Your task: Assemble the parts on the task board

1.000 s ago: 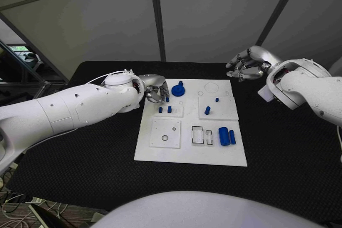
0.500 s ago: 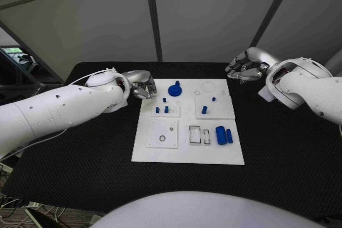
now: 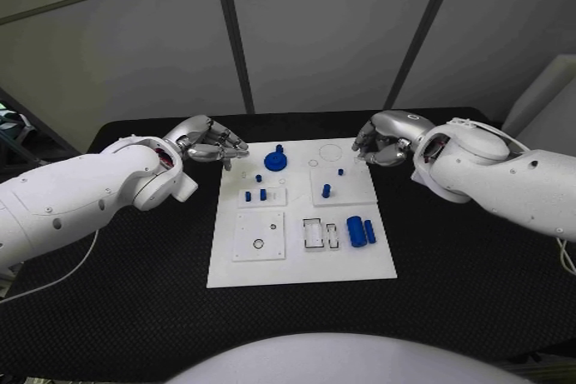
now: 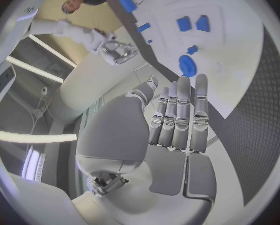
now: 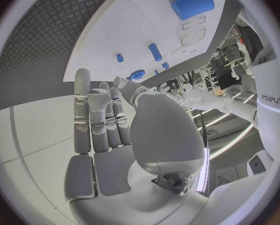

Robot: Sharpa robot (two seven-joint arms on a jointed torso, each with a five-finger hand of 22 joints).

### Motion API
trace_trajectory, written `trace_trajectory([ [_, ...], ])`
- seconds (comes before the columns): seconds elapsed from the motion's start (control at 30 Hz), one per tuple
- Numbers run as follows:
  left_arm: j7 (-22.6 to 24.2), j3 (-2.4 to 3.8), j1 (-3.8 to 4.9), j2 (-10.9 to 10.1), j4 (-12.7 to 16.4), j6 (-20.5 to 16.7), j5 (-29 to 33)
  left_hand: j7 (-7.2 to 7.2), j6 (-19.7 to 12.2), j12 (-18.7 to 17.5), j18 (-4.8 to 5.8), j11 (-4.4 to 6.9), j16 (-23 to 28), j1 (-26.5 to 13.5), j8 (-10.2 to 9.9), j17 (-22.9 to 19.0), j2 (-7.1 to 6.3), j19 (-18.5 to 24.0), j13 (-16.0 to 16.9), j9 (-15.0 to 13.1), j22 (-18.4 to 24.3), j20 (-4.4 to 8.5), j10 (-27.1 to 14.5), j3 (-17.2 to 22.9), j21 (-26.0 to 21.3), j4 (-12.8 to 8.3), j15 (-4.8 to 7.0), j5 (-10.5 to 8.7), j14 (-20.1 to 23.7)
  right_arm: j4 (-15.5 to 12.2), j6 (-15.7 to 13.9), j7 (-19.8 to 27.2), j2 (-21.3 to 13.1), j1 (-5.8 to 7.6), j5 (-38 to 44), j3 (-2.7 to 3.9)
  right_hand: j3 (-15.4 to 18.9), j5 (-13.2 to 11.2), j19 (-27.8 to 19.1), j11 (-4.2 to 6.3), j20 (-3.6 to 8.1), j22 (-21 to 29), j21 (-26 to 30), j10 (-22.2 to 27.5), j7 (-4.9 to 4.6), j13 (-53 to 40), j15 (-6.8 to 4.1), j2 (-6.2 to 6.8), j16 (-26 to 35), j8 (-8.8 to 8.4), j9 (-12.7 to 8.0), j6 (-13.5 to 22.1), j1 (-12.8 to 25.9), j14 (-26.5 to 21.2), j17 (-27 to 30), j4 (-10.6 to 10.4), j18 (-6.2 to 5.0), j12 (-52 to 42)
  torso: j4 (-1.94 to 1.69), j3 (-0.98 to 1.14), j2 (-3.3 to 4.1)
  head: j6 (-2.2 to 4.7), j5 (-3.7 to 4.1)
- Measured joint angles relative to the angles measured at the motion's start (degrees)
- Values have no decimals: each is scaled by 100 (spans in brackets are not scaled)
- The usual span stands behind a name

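The white task board point(image 3: 300, 267) lies in the middle of the black table. A blue round part with a knob point(image 3: 276, 160) stands at its far left, with small blue pegs point(image 3: 249, 196) nearer me and another peg point(image 3: 325, 187) mid-board. Two blue cylinders point(image 3: 355, 231) lie at the right. My left hand point(image 3: 206, 142) hovers just off the board's far left edge, fingers straight and holding nothing point(image 4: 171, 130), with the round part point(image 4: 187, 65) beyond them. My right hand point(image 3: 378, 142) hangs at the far right corner, also holding nothing point(image 5: 109, 120).
The board has a square plate with a small ring hole point(image 3: 258, 243) and narrow rectangular slots point(image 3: 313, 232) near the cylinders, plus a circular outline point(image 3: 330, 152) at the far edge. Black table surface point(image 3: 120, 267) surrounds the board on all sides.
The camera has shifted. My left hand has drawn back from the blue round part to off the board's left edge. My right hand has come closer to the board's far right corner.
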State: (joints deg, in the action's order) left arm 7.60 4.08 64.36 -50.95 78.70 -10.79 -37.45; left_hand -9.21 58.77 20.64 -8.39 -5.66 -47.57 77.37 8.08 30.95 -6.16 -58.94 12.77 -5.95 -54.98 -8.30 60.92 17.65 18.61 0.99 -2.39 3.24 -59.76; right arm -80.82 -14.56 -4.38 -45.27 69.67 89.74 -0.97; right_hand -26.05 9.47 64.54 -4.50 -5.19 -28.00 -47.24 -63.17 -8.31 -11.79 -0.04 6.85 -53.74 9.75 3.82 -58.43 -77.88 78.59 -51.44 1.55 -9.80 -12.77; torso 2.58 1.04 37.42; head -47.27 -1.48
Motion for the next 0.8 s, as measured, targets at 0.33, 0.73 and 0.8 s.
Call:
trace_trajectory([
  [0.33,785,2,-26,-127,454,174,2076,-7,-91,40,-305,-92,599,75,86,-303,75,82,-83,52,524,-82,-297,-265,-575,59,-88,0,191,-7,-9,-197,164,-339,826,2,-64,0,408,-73,-39,-664,-568,73,-32,356,50,154,-778,-236,0,32,44,357,-657,-30,-1,237,3,-2,-2,110,84],
  [0.73,1161,0,-59,-191,733,211,2675,-42,-126,39,82,-113,652,98,86,-336,98,59,-120,72,614,-104,-359,-289,-641,48,-88,0,191,89,-61,-291,423,-516,1141,3,-95,0,573,-134,-85,-1101,-905,177,-103,556,75,211,-1115,-399,-1,104,30,444,-944,-30,-1,346,-8,-5,2,149,51],
  [0.8,1186,0,-60,-207,742,209,2704,-42,-126,39,81,-113,652,98,86,-341,98,59,-126,72,622,-104,-359,-303,-641,35,-88,0,191,106,-88,-322,432,-522,1183,3,-97,0,573,-133,-85,-1110,-906,177,-102,591,82,211,-1131,-427,0,104,30,451,-947,-32,-1,345,-8,-5,2,149,40],
])
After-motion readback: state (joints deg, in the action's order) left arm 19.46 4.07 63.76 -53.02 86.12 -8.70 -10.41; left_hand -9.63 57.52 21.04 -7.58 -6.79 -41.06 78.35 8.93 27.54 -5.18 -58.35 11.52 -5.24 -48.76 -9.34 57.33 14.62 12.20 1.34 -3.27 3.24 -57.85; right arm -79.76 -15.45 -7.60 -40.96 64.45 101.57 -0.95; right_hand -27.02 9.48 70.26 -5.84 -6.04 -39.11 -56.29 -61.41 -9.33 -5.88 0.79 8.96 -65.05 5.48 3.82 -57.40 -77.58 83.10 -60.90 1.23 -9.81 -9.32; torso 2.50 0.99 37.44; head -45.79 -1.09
